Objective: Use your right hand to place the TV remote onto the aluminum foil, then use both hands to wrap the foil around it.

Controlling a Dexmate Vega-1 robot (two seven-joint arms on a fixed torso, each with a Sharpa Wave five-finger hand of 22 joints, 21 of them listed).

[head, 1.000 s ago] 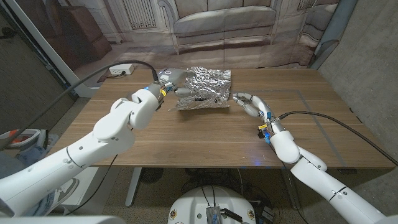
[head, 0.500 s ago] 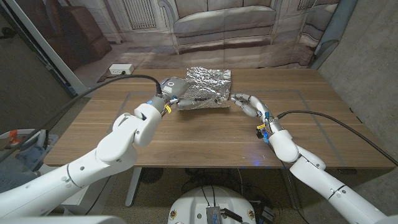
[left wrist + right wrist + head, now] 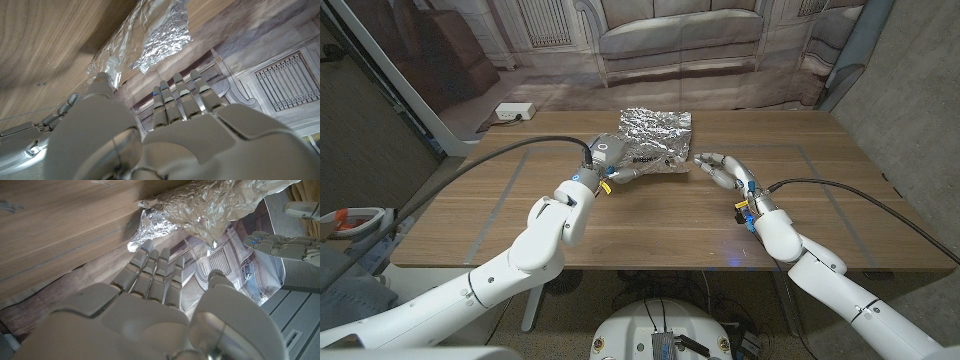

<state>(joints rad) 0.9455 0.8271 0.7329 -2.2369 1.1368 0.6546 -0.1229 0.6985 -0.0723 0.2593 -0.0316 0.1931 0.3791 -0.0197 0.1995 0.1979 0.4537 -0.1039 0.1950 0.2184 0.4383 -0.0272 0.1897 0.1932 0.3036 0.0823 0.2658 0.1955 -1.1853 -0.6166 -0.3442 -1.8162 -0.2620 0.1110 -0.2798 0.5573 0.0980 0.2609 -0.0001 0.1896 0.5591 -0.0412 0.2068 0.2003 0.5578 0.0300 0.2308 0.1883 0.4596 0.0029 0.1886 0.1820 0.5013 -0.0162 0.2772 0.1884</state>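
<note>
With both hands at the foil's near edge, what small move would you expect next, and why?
Probably the left hand lifts the near edge of the foil and folds it further over. Its fingers are at that edge, the foil looks only partly folded, and the right hand waits open at the near right corner.

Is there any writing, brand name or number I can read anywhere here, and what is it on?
None can be read.
The aluminum foil bears a line of small dark print, not legible.
The left hand and right hand carry small coloured tags near the wrists, too small to read.
</note>
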